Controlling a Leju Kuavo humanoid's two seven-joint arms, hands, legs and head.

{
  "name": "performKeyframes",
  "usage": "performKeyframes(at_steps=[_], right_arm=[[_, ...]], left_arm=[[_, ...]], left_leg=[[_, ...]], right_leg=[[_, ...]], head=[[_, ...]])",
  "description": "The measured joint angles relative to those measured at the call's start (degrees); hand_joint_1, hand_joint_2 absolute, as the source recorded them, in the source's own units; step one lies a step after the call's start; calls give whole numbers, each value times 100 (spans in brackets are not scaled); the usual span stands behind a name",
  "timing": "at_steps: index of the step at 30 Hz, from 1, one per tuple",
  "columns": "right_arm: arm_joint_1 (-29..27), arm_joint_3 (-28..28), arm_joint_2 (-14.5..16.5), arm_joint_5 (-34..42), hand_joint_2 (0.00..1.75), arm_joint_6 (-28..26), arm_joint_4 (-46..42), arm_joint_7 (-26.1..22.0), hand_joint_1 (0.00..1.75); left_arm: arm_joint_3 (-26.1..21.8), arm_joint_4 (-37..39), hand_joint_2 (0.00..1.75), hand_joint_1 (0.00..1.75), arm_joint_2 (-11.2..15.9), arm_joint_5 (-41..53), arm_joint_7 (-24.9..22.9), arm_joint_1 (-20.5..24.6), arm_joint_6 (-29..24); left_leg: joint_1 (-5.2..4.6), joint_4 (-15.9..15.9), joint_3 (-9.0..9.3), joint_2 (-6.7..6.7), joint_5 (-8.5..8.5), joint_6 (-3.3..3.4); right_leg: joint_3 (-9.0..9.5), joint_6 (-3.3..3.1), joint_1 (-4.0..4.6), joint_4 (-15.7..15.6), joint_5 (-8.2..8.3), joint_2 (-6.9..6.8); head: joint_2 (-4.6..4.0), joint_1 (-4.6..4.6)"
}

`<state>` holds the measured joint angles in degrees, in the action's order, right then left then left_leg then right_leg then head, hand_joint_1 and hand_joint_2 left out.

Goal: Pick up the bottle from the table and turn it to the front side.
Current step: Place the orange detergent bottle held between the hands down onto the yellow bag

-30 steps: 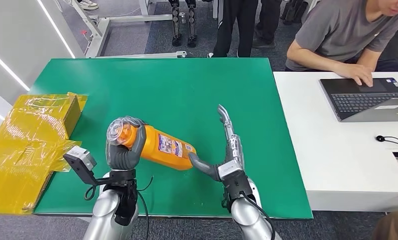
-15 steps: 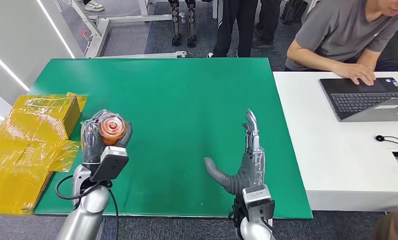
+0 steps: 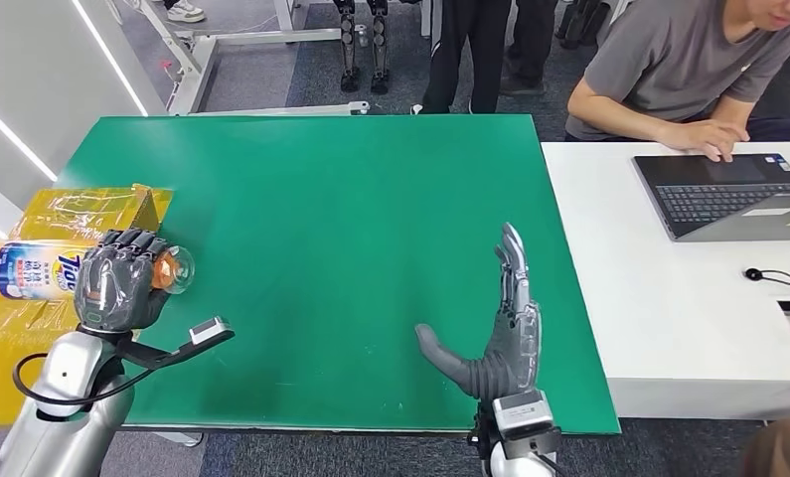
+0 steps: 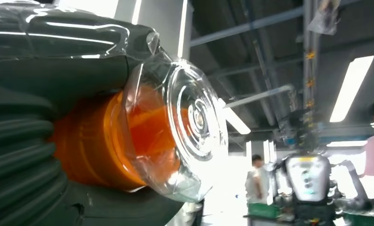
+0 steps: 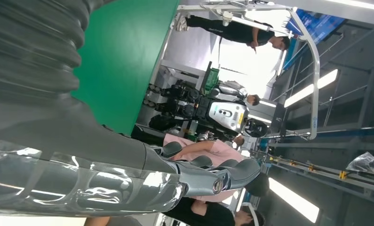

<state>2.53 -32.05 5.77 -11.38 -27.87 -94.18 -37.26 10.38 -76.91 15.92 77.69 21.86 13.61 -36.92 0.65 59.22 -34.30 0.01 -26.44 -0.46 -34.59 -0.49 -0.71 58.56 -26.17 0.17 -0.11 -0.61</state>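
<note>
Over the green table's (image 3: 351,199) near-left edge, your left hand (image 3: 117,283) grips the bottle (image 3: 33,268) sideways, long axis left-right, clear cap pointing right; your right hand (image 3: 495,343) hovers well apart, fingers spread, empty

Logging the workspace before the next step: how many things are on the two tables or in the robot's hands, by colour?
Orange: 1, the bottle gripped by the left hand.
Yellow: 1, the wrapped box.
Dark grey: 1, the laptop.
Black: 1, the cable.
Total: 4.
</note>
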Motion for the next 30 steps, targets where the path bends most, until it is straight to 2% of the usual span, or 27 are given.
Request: performKeyframes(at_steps=[4, 7, 18, 23, 30], right_arm=[[-11, 1, -11, -2, 175, 122, -9, -46, 0], [-11, 1, -11, -1, 175, 158, -9, -61, 0], [-8, 1, -11, 40, 175, 173, -9, -44, 0], [-12, 1, -11, 19, 175, 161, -19, -43, 0], [-6, 1, -10, 8, 175, 261, -55, 39, 0]], left_arm=[[26, 766, 175, 175, 274, 383, -37, 276, 176], [123, 1476, 175, 175, 381, 647, -84, 580, 185], [735, 3777, 175, 175, 443, 1182, -216, 1761, 456], [985, 4347, 175, 175, 437, 1197, -257, 2081, 536], [1123, 4747, 175, 175, 379, 1113, -190, 2223, 535]], left_leg=[[0, 0, 0, 0, 2, -2], [0, 0, 1, 1, 4, -5], [0, 1, 0, 1, 4, -6], [0, 1, 1, 2, 4, -6], [0, 1, 1, 1, 4, -6]], right_leg=[[-1, -1, 0, 0, 1, 0], [0, -3, 0, 1, 4, 1], [-1, -4, 0, 1, 6, 1], [-1, -4, 0, 1, 6, 3], [-1, -4, 0, 1, 6, 3]], head=[[0, -1], [0, 1], [0, 1], [0, 1], [0, 1]])
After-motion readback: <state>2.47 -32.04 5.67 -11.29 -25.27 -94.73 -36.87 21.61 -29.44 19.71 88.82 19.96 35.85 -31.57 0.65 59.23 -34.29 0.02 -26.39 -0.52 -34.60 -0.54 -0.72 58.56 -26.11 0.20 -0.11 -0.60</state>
